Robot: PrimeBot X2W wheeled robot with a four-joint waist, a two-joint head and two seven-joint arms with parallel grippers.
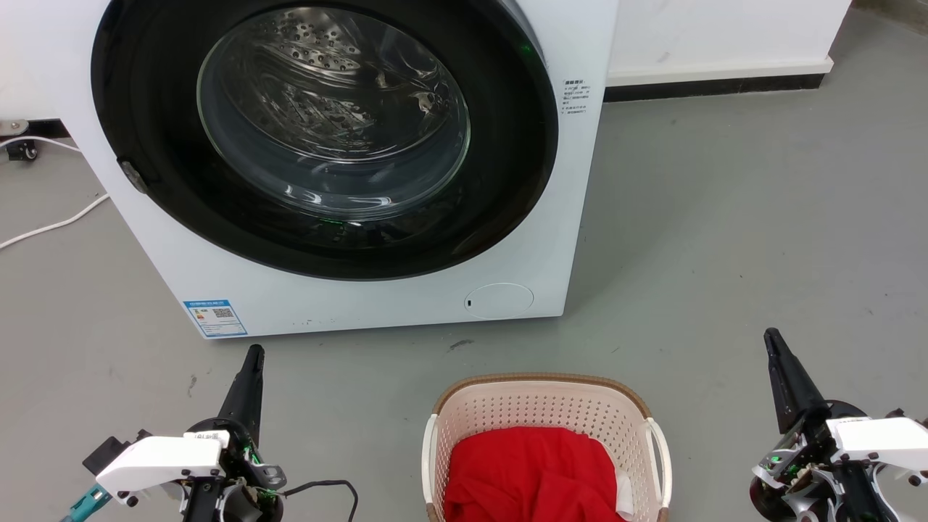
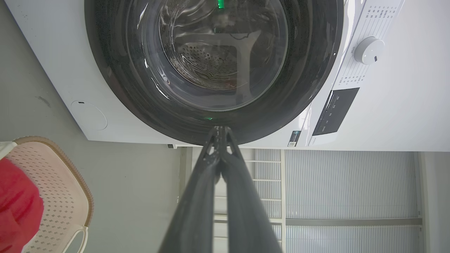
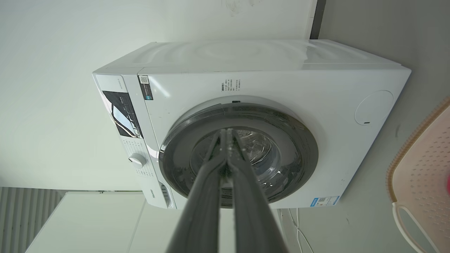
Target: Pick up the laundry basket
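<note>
The laundry basket (image 1: 544,409) stands on the grey floor (image 1: 725,254) at the bottom centre of the head view, cropped by the lower edge. Its rounded end points up-frame toward the washer (image 1: 362,312), and its white handles sit on the left and right sides. The long axis probably runs up-frame, but the cropping prevents confirmation. A red cloth (image 1: 533,471) lies inside.

The left gripper (image 1: 254,354) is at lower left and the right gripper (image 1: 771,337) at lower right. Both are clear of the basket, with jaws pressed together on nothing.
</note>
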